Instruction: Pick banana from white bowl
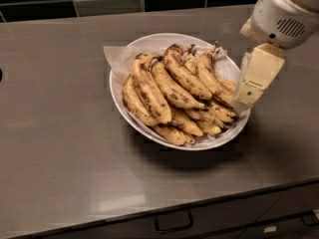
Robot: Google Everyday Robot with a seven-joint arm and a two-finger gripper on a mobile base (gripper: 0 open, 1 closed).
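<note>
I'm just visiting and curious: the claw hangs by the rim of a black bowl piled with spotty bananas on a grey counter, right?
Not quite: the bowl is white, not black. The camera view shows the gripper by its rim, bananas piled inside, grey counter beneath.

Hanging in the upper right of the camera view: rounded white plastic wrist housing (286, 11), showing a slotted vent grille and a small dark hole. Pointing down and slightly left beneath it: flat cream-coloured plastic gripper (253, 82), bearing a small green mark near its lower tip.
</note>
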